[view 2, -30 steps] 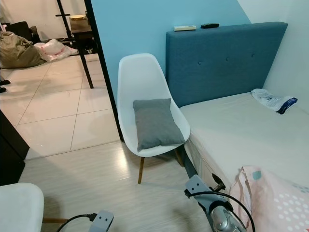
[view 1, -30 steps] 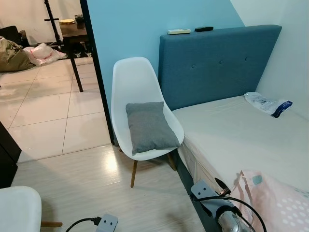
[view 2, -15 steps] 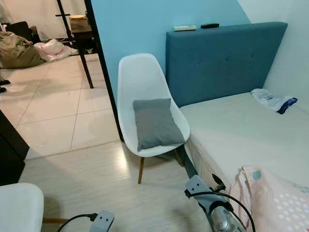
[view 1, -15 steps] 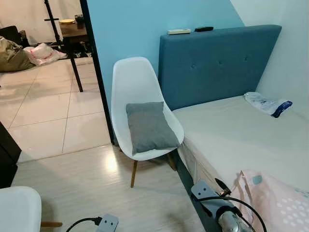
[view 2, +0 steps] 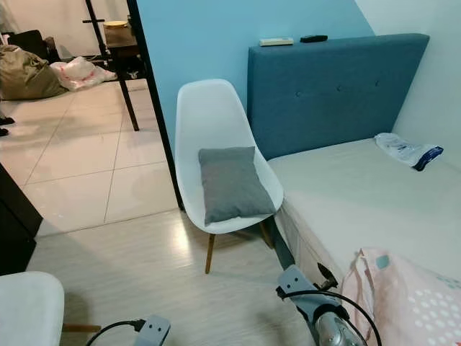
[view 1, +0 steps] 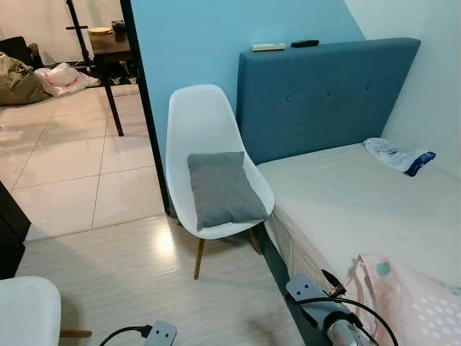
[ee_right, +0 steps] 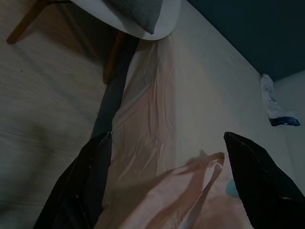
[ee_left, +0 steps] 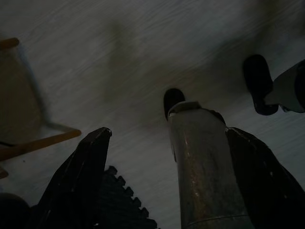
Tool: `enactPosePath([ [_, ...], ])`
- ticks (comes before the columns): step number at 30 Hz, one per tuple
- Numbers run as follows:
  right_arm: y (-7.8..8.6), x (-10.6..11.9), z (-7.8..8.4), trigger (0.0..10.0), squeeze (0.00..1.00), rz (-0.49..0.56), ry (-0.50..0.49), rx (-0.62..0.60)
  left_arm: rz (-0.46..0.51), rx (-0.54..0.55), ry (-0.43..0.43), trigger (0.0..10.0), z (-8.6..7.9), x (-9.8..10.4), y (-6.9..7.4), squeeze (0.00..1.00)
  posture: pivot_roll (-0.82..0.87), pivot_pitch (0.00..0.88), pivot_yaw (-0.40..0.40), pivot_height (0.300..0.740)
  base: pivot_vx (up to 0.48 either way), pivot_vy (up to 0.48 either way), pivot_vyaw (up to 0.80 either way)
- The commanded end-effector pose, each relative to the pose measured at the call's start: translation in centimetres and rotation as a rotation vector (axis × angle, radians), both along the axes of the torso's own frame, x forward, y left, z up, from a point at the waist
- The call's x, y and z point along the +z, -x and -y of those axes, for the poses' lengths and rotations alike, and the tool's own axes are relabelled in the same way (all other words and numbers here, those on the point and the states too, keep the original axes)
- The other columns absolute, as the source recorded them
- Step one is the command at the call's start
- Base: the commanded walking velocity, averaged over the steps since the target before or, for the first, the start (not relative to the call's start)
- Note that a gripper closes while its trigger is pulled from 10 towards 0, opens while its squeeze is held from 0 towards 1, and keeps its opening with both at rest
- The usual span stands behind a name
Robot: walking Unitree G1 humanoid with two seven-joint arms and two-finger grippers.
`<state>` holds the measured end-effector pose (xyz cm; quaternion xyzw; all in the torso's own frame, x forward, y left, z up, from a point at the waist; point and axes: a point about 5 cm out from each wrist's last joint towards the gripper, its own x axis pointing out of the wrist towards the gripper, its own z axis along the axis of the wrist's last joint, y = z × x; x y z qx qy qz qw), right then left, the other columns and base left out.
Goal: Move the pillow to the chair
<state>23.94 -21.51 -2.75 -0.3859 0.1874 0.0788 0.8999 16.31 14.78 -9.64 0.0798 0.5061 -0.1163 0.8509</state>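
Note:
A grey pillow [view 1: 223, 189] lies on the seat of a white shell chair [view 1: 204, 122] with wooden legs, leaning against its back. The chair stands between the blue wall and the bed. The pillow's corner [ee_right: 138, 12] and the chair's rim also appear in the right wrist view. My right gripper [ee_right: 167, 136] hangs low beside the bed's edge, open and holding nothing; its arm [view 1: 328, 317] is at the bottom of the eye views. My left gripper [ee_left: 169, 131] hangs open over the wooden floor with nothing in it.
The bed [view 1: 346, 194] with a blue headboard [view 1: 324, 94] fills the right side. A pink pillow [view 1: 407, 295] and a plastic packet [view 1: 396, 155] lie on it. Another white chair [view 1: 25, 313] is at bottom left. A doorway opens onto a tiled room with a table [view 1: 108, 50].
My right arm has hardly moved in the eye views. The pillow and the chair have not moved.

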Motion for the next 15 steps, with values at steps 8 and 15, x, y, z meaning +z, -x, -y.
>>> enactPosePath([
  [8, 0.06, -0.02, -0.24, 10.0, 0.00, 0.012, -0.013, -0.004, -0.014, -0.005, -0.003, 10.0, 0.06, -0.17, 0.41, 0.00, -0.02, 0.000, -0.044, 0.740, 0.000, 0.000, 0.00],
  [15, 0.01, 0.00, -0.27, 10.0, 0.00, 0.012, -0.013, -0.004, -0.012, -0.001, -0.003, 10.0, 0.00, -0.14, 0.34, 0.00, -0.02, 0.000, -0.045, 0.740, 0.000, 0.000, 0.00],
])
